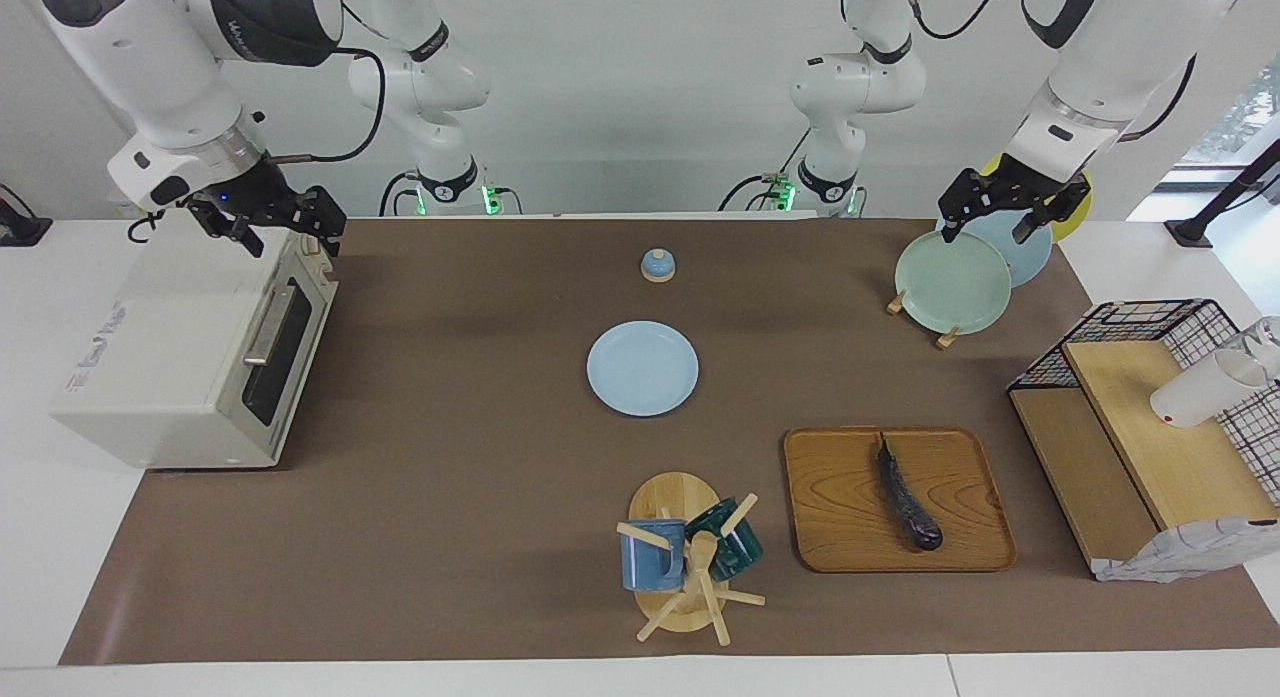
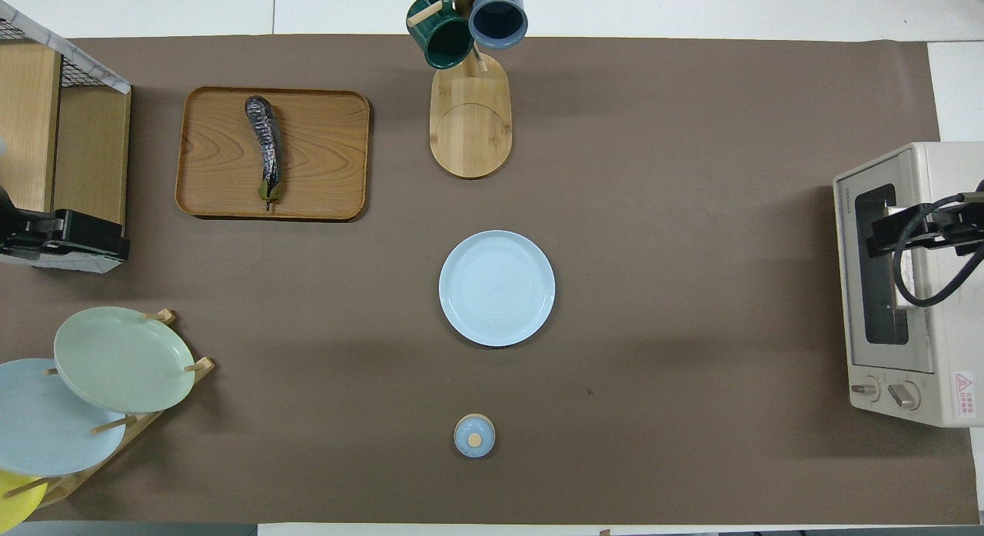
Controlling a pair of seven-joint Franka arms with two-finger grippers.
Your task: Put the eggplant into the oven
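Eggplant point(image 1: 907, 501) crosswise on tray point(image 1: 840, 507), stem twd robots, oven point(image 1: 190, 362) shut.

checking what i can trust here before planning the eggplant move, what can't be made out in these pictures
- Oven inside: dark door glass hides any rack in both views.
- Right pincer over the oven: the overhead view cuts it off at the edge.
- Eggplant on the wooden tray: underside hidden.
- Yellow plate: cut off at the overhead corner.

four plates point(image 1: 641, 368), two mugs point(image 1: 652, 555)
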